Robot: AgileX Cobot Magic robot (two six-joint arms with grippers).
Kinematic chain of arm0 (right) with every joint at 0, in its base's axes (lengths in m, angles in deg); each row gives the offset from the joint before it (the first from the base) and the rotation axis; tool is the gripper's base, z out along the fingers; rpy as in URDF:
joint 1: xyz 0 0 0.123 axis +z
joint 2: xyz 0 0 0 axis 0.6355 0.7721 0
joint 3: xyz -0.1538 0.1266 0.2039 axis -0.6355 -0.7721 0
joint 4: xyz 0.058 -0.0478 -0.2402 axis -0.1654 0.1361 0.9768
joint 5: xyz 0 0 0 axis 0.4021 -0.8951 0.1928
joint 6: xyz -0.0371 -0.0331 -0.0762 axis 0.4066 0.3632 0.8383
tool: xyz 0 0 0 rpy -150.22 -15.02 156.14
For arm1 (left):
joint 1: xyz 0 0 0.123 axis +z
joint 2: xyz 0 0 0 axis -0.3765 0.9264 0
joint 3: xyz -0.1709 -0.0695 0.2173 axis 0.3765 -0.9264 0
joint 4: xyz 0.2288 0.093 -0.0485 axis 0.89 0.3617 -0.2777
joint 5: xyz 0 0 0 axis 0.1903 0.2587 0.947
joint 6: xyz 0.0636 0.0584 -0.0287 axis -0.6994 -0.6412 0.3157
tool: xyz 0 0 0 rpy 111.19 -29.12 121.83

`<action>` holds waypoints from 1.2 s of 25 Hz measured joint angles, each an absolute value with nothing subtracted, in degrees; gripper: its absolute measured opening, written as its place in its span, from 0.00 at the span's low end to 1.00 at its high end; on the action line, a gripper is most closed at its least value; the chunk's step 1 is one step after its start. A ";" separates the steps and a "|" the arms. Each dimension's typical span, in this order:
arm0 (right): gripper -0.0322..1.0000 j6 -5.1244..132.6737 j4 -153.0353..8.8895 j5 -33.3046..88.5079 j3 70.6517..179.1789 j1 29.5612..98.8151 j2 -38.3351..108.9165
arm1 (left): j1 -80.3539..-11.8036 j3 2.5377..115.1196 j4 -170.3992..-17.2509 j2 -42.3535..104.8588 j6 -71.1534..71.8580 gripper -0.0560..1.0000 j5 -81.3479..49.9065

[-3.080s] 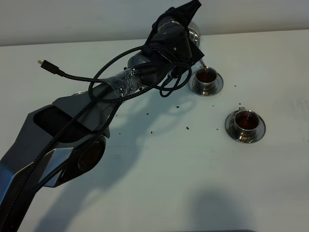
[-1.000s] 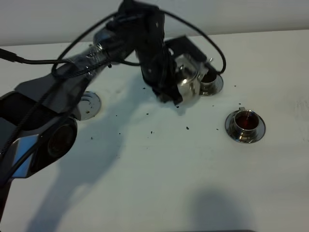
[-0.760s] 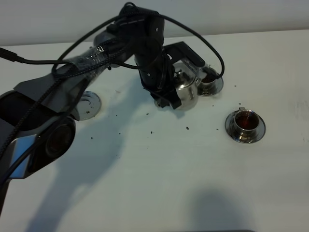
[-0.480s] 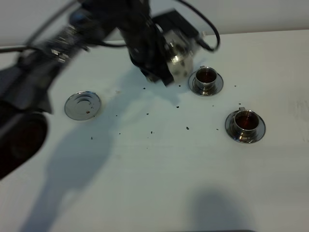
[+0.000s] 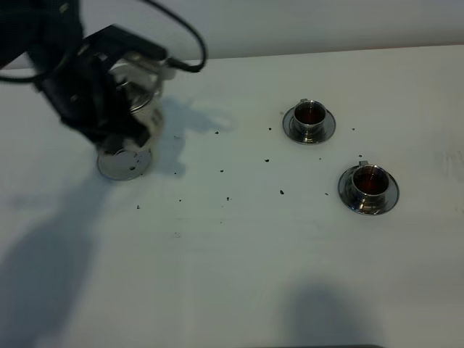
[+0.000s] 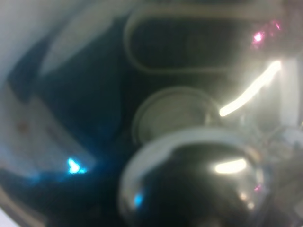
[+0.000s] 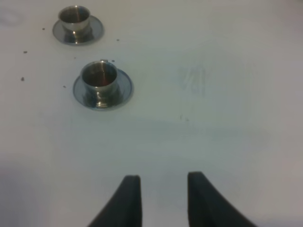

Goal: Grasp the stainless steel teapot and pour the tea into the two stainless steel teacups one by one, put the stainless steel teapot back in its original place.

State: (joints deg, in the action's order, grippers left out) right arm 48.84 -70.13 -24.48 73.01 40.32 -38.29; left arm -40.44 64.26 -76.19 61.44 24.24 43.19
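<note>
Overhead, the left gripper point(image 5: 119, 109) is clamped on the stainless steel teapot point(image 5: 139, 109), just above the coaster disc point(image 5: 123, 163); 2 teacups point(image 5: 309, 116) point(image 5: 368, 183) hold dark tea, well apart from it. Left wrist: blurred teapot lid point(image 6: 189, 184) fills the view. Right wrist: the right gripper point(image 7: 161, 201) hangs over bare table point(image 7: 213, 94), fingers drawn in, holding nothing.

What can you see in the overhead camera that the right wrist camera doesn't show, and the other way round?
Only the overhead view shows the left gripper carrying the stainless steel teapot just above the round steel coaster at the left of the table, plus dark specks scattered mid-table. Only the right wrist view shows the right gripper, its two dark fingertips over bare table, holding nothing. Both show the two stainless steel teacups on saucers, the far cup and the near cup, each holding dark tea.
</note>
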 joint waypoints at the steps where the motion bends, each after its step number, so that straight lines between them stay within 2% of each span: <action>1: 0.26 48.84 -70.13 -24.48 73.01 40.32 -38.29 | -39.30 60.50 -76.26 59.60 25.15 0.26 40.81; 7: 0.26 48.84 -70.13 -24.48 73.01 40.32 -38.29 | -34.48 48.50 -79.58 57.21 30.69 0.26 27.12; 14: 0.26 48.84 -70.13 -24.48 73.01 40.32 -38.29 | -31.52 47.99 -80.77 62.09 35.34 0.26 19.61; 21: 0.26 48.84 -70.13 -24.48 73.01 40.32 -38.29 | -31.49 47.99 -81.19 68.54 35.69 0.26 14.15; 30: 0.26 48.84 -70.13 -24.48 73.01 40.32 -38.29 | -31.49 47.99 -81.24 69.72 36.17 0.26 9.14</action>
